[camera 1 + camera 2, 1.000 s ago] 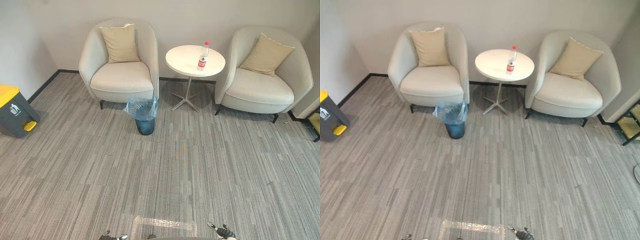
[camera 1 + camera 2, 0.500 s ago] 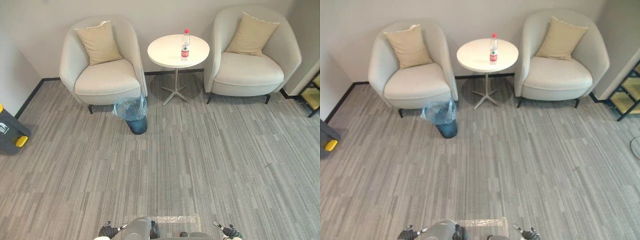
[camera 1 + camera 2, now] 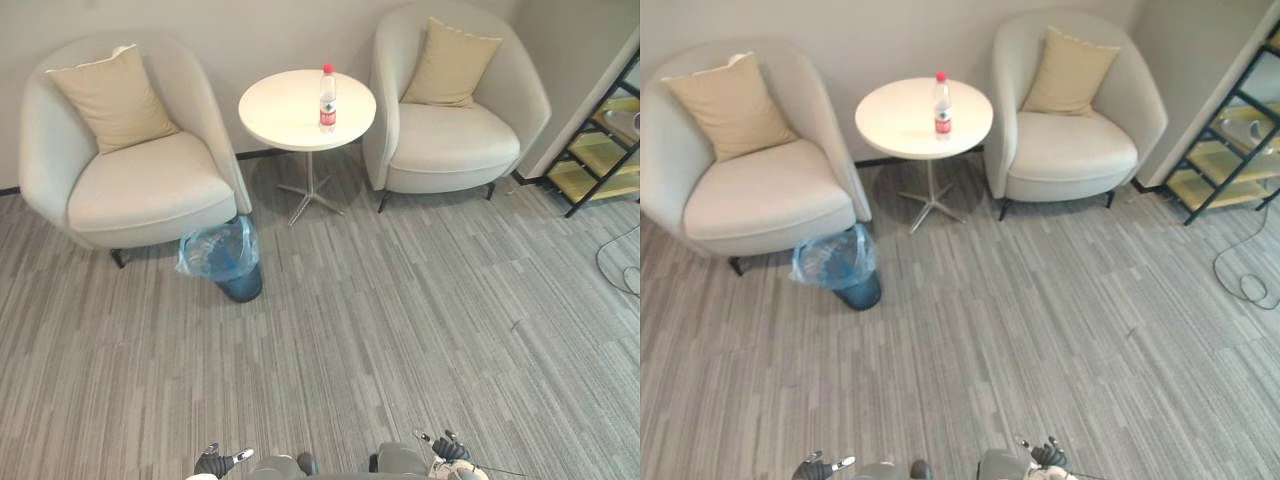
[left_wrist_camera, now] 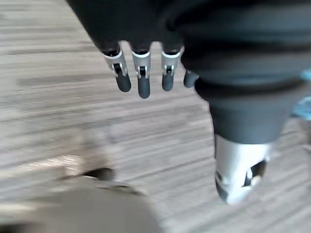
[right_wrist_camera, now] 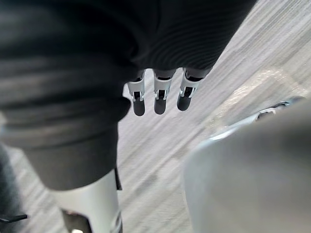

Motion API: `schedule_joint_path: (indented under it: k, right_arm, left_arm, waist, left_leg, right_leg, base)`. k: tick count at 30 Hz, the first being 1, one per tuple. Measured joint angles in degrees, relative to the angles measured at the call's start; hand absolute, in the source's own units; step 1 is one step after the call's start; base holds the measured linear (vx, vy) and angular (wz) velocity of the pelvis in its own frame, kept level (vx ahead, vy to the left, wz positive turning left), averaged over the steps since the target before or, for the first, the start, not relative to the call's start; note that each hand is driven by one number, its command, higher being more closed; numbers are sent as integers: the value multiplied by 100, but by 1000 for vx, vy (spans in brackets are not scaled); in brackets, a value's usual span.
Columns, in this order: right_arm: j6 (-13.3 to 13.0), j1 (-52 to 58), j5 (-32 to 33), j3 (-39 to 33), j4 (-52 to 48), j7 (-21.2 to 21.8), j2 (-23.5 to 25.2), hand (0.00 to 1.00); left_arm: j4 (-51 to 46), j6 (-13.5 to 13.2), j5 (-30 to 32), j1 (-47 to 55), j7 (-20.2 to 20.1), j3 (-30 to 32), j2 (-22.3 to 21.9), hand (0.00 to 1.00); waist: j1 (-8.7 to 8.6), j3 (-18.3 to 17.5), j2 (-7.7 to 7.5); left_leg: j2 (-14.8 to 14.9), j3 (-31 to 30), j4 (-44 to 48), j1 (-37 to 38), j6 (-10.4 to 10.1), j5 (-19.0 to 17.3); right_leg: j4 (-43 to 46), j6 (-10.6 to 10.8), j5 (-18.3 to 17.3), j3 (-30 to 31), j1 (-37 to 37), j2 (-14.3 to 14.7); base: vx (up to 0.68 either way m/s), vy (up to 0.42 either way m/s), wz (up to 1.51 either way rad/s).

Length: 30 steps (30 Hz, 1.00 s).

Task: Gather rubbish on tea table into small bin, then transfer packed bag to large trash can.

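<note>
A plastic bottle [image 3: 327,98] stands on the round white counter [image 3: 285,115]. A crinkly blue bag [image 3: 212,254] lines the small bin [image 3: 243,288]. The left hand [image 4: 143,83] and right hand [image 5: 159,100] hang loose, empty.

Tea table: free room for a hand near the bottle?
The tea table is bare left of and in front of the water bottle; carpet before its front rim is open. Tight: right armchair close to the right rim, left armchair and bagged small bin on the left.
</note>
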Motion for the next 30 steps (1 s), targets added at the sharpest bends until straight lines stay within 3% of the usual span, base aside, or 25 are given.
schedule_joint_path:
  k: [1, 2, 4, 5, 6, 8, 9, 10, 11, 12, 13, 14, 17, 18, 19, 20, 21, 22, 23, 25, 26, 27, 28, 30]
  right_arm:
    - [-10, -12, 0, 31, -3, 3, -8, 0]
    - [-33, -37, 9, 85, -8, 7, -14, 0]
    - [-31, -57, 10, 123, 23, 7, -18, 0]
    - [-25, 44, 11, 192, 66, 5, -2, 0]
    - [-26, -39, 13, 185, 82, 44, -117, 0]
    - [-26, -60, 4, 188, 80, 49, -257, 0]
    - [-28, -46, 4, 178, 80, 40, -267, 0]
    - [-21, -6, 16, 145, 43, 17, -258, 0]
    - [-24, -6, 19, 179, 26, -14, -276, 0]
    - [-11, -3, 18, 194, 78, -46, -271, 0]
    - [-9, 11, 20, 194, 86, -60, -252, 0]
    - [-9, 20, 24, 189, 96, -78, -225, 0]
    - [-11, -40, 32, 186, 172, -118, -194, 0]
    - [-12, -60, 32, 187, 227, -123, -191, 0]
    - [-10, -64, 29, 189, 282, -125, -201, 0]
    - [-10, -62, 28, 188, 292, -126, -205, 0]
    - [-11, -67, 24, 186, 292, -126, -119, 0]
    - [-13, -82, 21, 167, 293, -125, -44, 0]
    - [-12, -77, 18, 147, 297, -122, -27, 0]
    - [-16, -89, 11, 187, 292, -111, -10, 0]
    - [-17, -90, 6, 188, 299, -101, 1, 0]
    - [-9, -90, 9, 186, 282, -77, 42, 0]
    - [-19, -91, 3, 191, 237, -64, 23, 0]
    - [-21, 20, 3, 190, 110, -59, 6, 0]
  left_arm:
    - [1, -1, -24, -38, 2, -24, 0, 0]
    - [1, -19, -75, -86, 3, -119, 31, 0]
    - [5, -32, -83, -86, 2, -249, 114, 0]
    - [1, -56, -83, -31, -2, -257, 211, 0]
    - [67, -60, -79, -72, 13, -193, 85, 0]
    - [70, -75, -78, -21, 14, -38, -143, 0]
    - [52, -76, -81, -27, 5, 29, -209, 0]
    - [6, -73, -83, -19, 0, 35, -232, 0]
    - [-2, -72, -84, -29, -6, 35, -244, 0]
    - [-50, -107, -84, -29, -21, 31, -233, 0]
    - [-121, -138, -83, -25, -14, 30, -216, 0]
    - [-155, -165, -89, -21, -8, 23, -200, 0]
    - [-230, -189, -235, -20, 15, -147, -142, 0]
    - [-224, -183, -248, -7, 19, -178, -144, 0]
    - [-219, -177, -250, 43, 21, -219, -143, 0]
    - [-216, -180, -250, 50, 21, -227, -134, 0]
    - [-149, -175, -247, 101, -3, -244, -37, 0]
    - [-96, -166, -243, 62, -16, -249, 63, 0]
    - [-97, -161, -246, 31, -7, -249, 84, 0]
    - [-66, -159, -250, 29, -9, -265, 76, 0]
    - [-30, -158, -255, 24, -14, -275, 67, 0]
    - [9, -148, -264, -5, -16, -289, 87, 0]
    - [14, -119, -279, -18, -19, -297, 123, 0]
    - [15, -118, -301, -18, -19, -318, 106, 0]
  waist:
    - [-3, 5, 8]
    - [-65, 13, 11]
    - [-171, 3, -75]
    - [-211, -79, -295]
    - [-211, -20, -94]
    - [-202, -85, 137]
    - [-199, -64, 234]
    - [-186, -35, 330]
    - [-191, -2, 381]
    - [-133, 62, 374]
    - [-78, 62, 337]
    - [-33, 74, 306]
    - [37, 94, 283]
    - [64, 97, 296]
    - [120, 85, 316]
    - [163, 77, 303]
    - [209, 17, 207]
    - [216, -37, 18]
    - [199, -9, -57]
    - [243, -45, -47]
    - [229, -47, -26]
    - [224, -16, -54]
    - [182, -6, -86]
    - [133, 17, -36]
  left_leg:
    - [59, -17, 2, 49, -1, -1]
    - [165, -170, 11, 141, 0, -1]
    - [139, -463, 16, 300, -34, -21]
    - [-19, -712, 79, 415, -160, -101]
    - [143, -952, 299, 537, -315, -250]
    - [327, -1122, 1343, 106, -361, -257]
    - [434, -1158, 2202, -252, -572, -127]
    - [619, -1171, 3304, -688, -857, 300]
    - [736, -1094, 3765, -862, -866, 294]
    - [934, -761, 4522, -1294, -703, 17]
    - [943, -603, 4559, -1456, -616, -110]
    - [916, -382, 4401, -1686, -508, -237]
    - [436, -200, 1975, -2129, -462, -75]
    - [268, -362, 814, -2137, -592, 343]
    - [257, -510, 385, -2206, -665, 830]
    - [266, -516, 452, -2216, -613, 1065]
    - [168, -481, 476, -2204, -151, 1269]
    - [23, -412, 515, -2159, 41, 1202]
    - [-21, -311, 545, -2115, 135, 1141]
    - [-146, -296, 488, -1810, 235, 863]
    - [-158, -304, 382, -1618, 225, 746]
    - [-210, -306, 245, -1344, 235, 662]
    - [-289, -367, 169, -979, 238, 509]
    - [-339, -486, -27, -301, 243, 308]
  right_leg:
    - [-264, -19, 10, -62, -87, 37]
    - [-1117, -59, 251, 34, -241, 193]
    - [-2469, -63, 1087, 498, -190, 378]
    - [-2890, -187, 1968, 834, -169, 338]
    - [-2405, -302, 1710, 769, -216, 452]
    - [-2480, -418, 1381, 661, -30, 576]
    - [-2538, -480, 1258, 600, 125, 652]
    - [-2614, -545, 1067, 561, 415, 732]
    - [-2680, -605, 1002, 501, 587, 775]
    - [-2877, -677, 876, 452, 1056, 829]
    - [-2990, -668, 830, 444, 1253, 815]
    - [-3194, -614, 781, 406, 1498, 797]
    - [-3825, -495, 756, 295, 2047, 754]
    - [-4077, -445, 743, 296, 2281, 799]
    - [-4293, -362, 704, 320, 2495, 880]
    - [-4352, -287, 696, 366, 2586, 904]
    - [-4369, -171, 579, 478, 2708, 817]
    - [-4299, -132, 540, 504, 2716, 650]
    - [-4225, -103, 564, 584, 2713, 572]
    - [-3092, 81, 508, 930, 2368, 475]
    - [-2338, 255, 482, 982, 2109, 473]
    - [-1164, 586, 638, 1024, 1635, 404]
    - [-22, 628, 656, 993, 1195, 285]
    - [474, 339, 314, 783, 795, 197]
  base:
    - [395, -101, 12]
    - [501, -223, 32]
    - [539, -291, 48]
    - [498, -312, 35]
    - [547, -376, 32]
    - [374, -261, 6]
    - [400, -251, 9]
    - [394, -238, 19]
    - [457, -248, 20]
    - [283, -131, 12]
    - [276, -125, 8]
    - [240, -103, 9]
    - [359, -38, 9]
    - [414, 72, -10]
    - [450, 104, -20]
    - [505, 155, -30]
    - [587, 156, -16]
    - [597, 142, -11]
    - [565, 133, -4]
    - [454, 146, -13]
    - [400, 137, -10]
    - [396, 107, 3]
    - [487, 103, 11]
    - [454, 52, 26]
